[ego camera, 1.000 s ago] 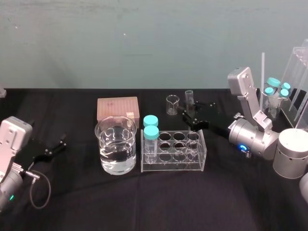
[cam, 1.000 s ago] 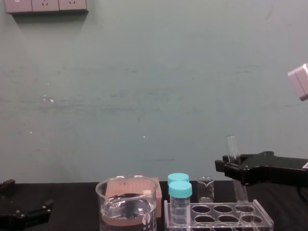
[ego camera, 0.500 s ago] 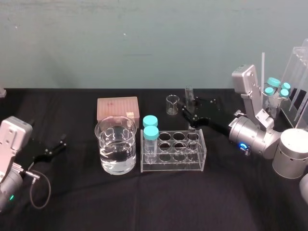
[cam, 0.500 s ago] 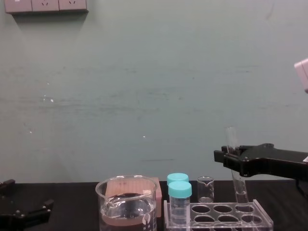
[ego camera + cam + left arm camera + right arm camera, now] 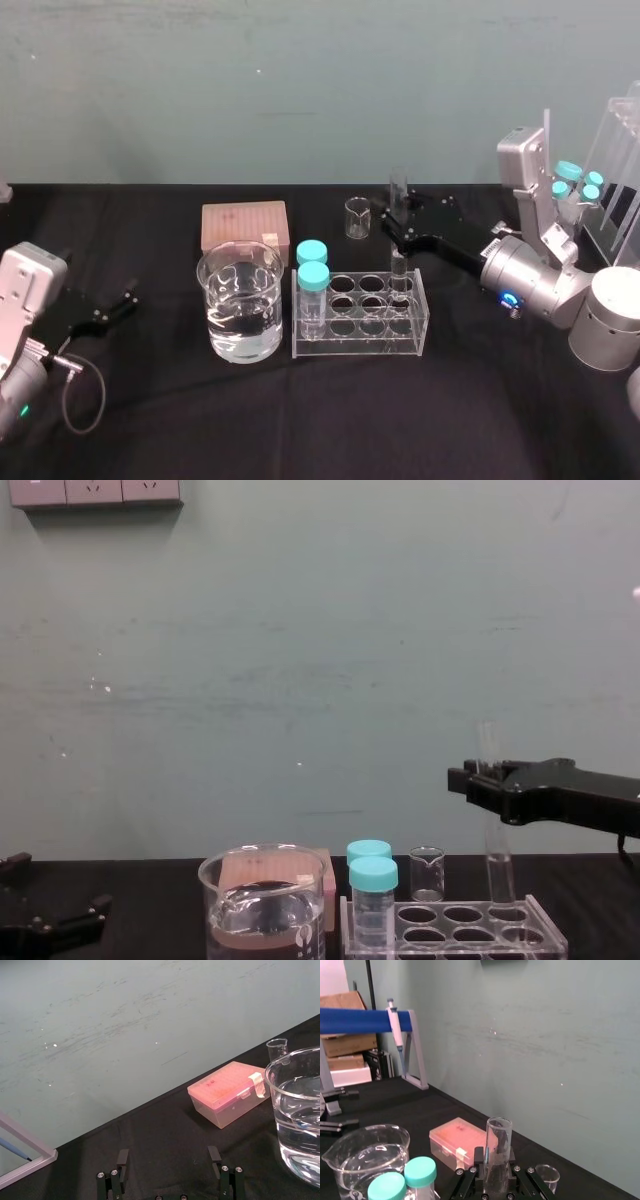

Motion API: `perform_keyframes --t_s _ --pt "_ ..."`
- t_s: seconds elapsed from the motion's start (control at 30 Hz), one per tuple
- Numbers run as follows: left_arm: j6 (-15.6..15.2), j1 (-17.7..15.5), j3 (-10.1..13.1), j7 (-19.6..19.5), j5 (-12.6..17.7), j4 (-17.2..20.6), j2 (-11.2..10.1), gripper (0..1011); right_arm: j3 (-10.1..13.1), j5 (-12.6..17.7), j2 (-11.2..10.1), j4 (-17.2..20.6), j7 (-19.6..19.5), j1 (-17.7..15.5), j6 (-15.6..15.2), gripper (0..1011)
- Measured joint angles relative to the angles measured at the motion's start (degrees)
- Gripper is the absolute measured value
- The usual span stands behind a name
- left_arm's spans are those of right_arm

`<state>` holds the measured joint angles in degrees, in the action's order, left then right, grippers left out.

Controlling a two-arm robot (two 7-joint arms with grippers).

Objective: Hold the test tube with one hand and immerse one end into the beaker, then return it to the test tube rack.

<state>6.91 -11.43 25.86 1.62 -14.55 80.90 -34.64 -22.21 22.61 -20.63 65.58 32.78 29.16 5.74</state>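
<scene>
The test tube [image 5: 398, 266] hangs upright with its lower end in the back right hole of the test tube rack [image 5: 360, 347], and my right gripper [image 5: 400, 233] is shut on its upper part. From the chest, the tube's [image 5: 497, 860] round bottom is still below the rack's top plate; the black right gripper [image 5: 489, 783] reaches in from the right. The right wrist view has the tube [image 5: 498, 1145] between both fingers. The beaker [image 5: 240, 310], half full of clear liquid, stands just left of the rack. Far to the left, my left gripper [image 5: 169, 1160] rests low with its fingers apart.
A pink tip box [image 5: 244, 225] lies behind the beaker, and a tiny beaker [image 5: 357, 217] stands behind the rack. Two turquoise-capped vials [image 5: 314, 275] fill the rack's left column. A clear stand with more capped vials [image 5: 575, 185] is at the far right.
My right gripper has risen with the test tube, lifting its lower end up within the rack's back right hole. The left arm has not moved.
</scene>
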Motion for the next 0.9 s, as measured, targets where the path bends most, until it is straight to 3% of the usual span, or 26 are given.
perform_keyframes --t_s 0.37,0.9 --pt "0.0 0.0 0.0 0.0 0.0 0.0 0.0 1000 1.2 1.9 -0.4 2.8 0.2 -1.8 1.4 242" --pt "0.0 0.0 0.0 0.0 0.0 0.0 0.0 1000 3.5 2.8 -2.6 8.9 -0.8 -3.5 3.2 242"
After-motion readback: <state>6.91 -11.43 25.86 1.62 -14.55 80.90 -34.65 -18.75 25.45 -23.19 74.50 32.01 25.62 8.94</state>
